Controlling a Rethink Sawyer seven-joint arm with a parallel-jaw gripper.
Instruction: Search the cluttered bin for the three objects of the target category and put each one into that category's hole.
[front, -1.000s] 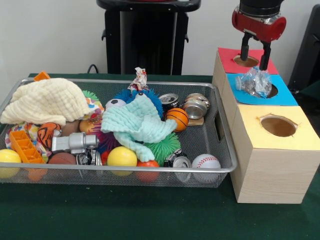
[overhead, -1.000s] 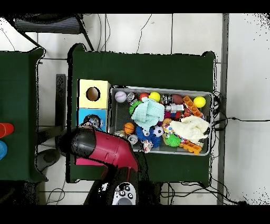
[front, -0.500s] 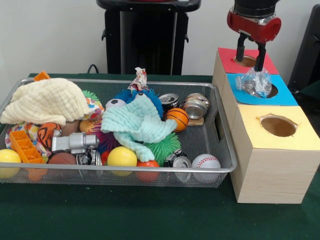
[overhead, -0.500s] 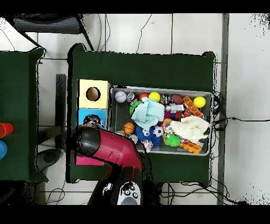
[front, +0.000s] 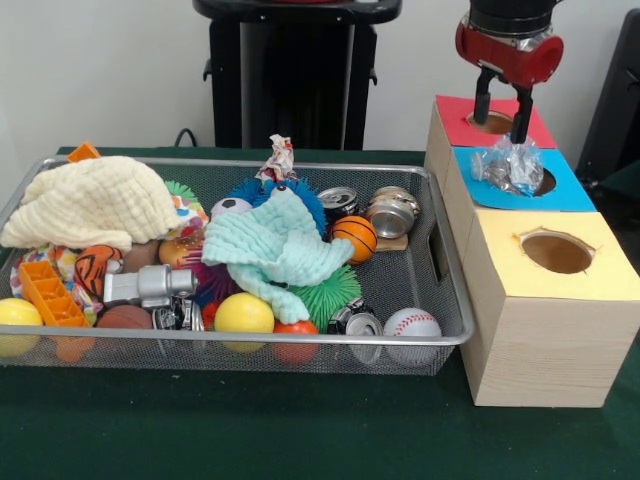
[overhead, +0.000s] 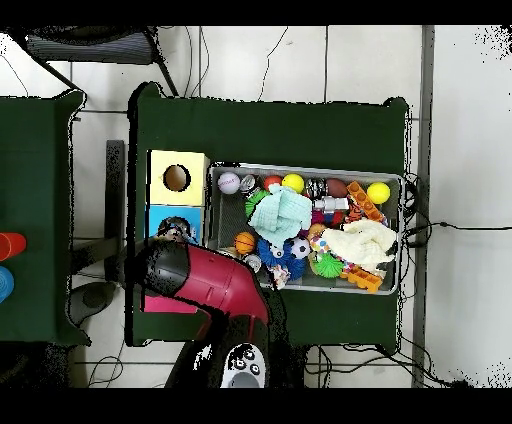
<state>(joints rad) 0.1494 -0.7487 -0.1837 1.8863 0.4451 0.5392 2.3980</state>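
My gripper (front: 502, 115) hangs open and empty just above the round hole (front: 492, 122) in the red-topped box. One see-through creased plastic piece (front: 510, 165) lies on the blue top of the neighbouring box (front: 565, 195), partly over the blue hole, just in front of my fingertips (front: 520, 128). The silver wire-mesh bin (front: 250, 340) stands to the left, full of clutter. No other clear plastic piece shows in it. In the overhead view my arm (overhead: 200, 280) covers the gripper and most of the red box.
The bin holds a yellow cloth (front: 90, 200), a mint cloth (front: 275, 245), shiny cans (front: 390, 212), balls (front: 243, 312), an orange toy (front: 50, 292) and a baseball (front: 411, 322). A yellow-topped box (front: 555, 250) stands nearest the camera. The black pedestal (front: 295, 70) stands behind the bin.
The gripper has kept its height above the red-topped box and stayed open. The clear plastic piece has stayed on the blue top.
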